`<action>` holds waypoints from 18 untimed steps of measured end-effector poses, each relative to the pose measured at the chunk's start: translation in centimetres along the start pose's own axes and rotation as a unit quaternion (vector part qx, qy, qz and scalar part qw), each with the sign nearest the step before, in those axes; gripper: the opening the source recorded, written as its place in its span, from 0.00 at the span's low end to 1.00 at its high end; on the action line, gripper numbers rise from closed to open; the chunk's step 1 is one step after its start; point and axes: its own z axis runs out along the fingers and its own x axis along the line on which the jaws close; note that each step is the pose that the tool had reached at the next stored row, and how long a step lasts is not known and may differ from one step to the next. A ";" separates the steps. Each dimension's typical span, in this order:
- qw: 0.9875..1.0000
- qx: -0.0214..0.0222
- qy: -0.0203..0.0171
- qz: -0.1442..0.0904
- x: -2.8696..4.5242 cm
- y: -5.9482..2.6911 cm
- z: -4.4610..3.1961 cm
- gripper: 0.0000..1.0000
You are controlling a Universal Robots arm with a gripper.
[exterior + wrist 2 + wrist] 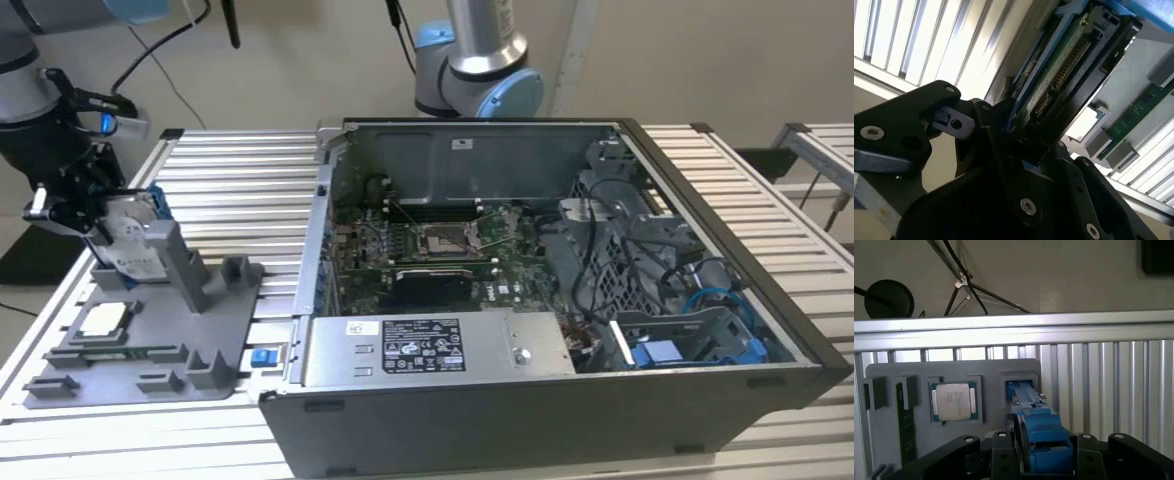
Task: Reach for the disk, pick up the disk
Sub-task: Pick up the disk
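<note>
— What do we have closest in?
— In both wrist views we see the gripper (1043,454), its black fingers (999,150) pressed against either side of the disk (1031,410). We'd call it clamped on the disk's near end.
— And where does the disk sit?
— It stands on edge, leaning a little, in a slot of the grey holder (200,320) at the exterior view's left. We see its blue frame run from the fingers into that slot, and in the second wrist view its green circuit board faces us.
— What lies beside it?
— Just past it in the holder we find a square silver chip (952,401) in its own recess, then a green memory stick (904,427).
— Further out?
— The holder rests on a table (240,165) of metal slats. Beside it, toward the exterior view's right, stands an open computer case (534,410). Behind the case we see the base of another arm (478,70).
</note>
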 end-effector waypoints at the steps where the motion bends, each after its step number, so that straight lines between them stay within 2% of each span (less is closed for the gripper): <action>1: 1.000 0.000 0.001 0.000 0.01 0.00 0.00 0.00; 6: 1.000 -0.001 0.002 -0.026 0.00 0.00 -0.01 0.00; 18: 1.000 -0.001 0.002 -0.026 0.02 -0.01 -0.14 0.00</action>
